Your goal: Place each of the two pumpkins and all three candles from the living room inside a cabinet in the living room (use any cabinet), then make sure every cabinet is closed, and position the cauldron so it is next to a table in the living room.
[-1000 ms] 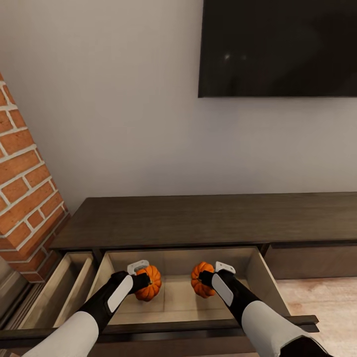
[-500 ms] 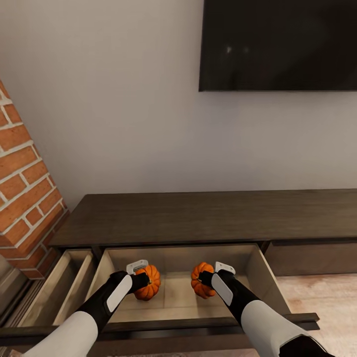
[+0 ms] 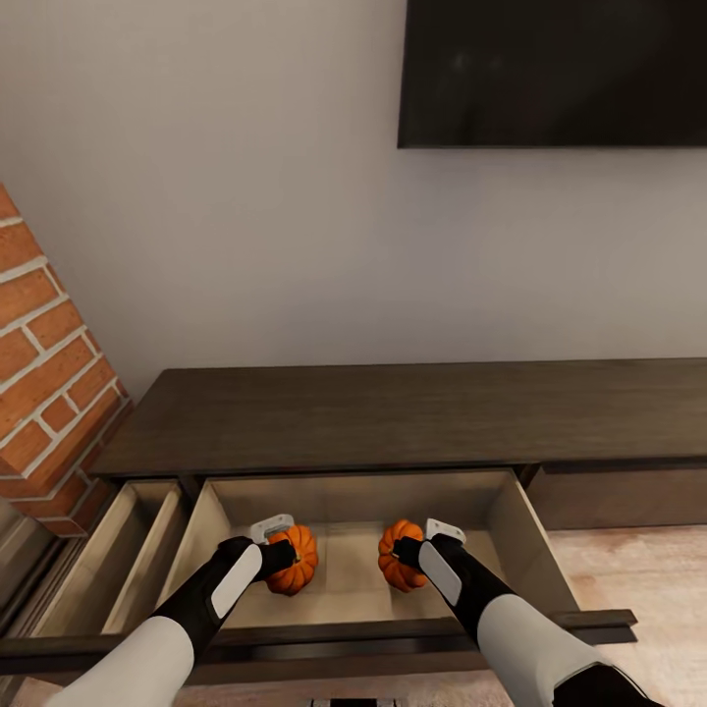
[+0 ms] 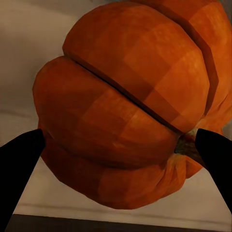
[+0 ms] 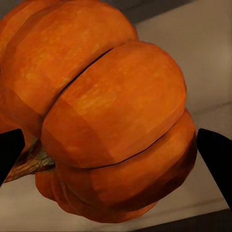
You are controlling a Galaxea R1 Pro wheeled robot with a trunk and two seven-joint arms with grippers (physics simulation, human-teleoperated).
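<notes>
Reaching down into the open drawer (image 3: 511, 535) of the dark cabinet (image 3: 393, 417), your left pincer (image 3: 287, 556) grips one pumpkin (image 3: 296, 560) at seven o'clock, and your right pincer (image 3: 401, 550) grips the other pumpkin (image 3: 401, 556) at five o'clock. Both pumpkins sit inside the drawer's pale walls. A second drawer (image 3: 118, 560) stands open at eight o'clock. Beyond, brick (image 3: 44, 363) at nine o'clock, a black screen (image 3: 555, 69) at one.

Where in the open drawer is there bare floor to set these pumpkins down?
Bare pale floor lies between the left pumpkin and the right pumpkin, and behind both toward the drawer's back wall. The front is crowded by the left gripper and right gripper.
</notes>
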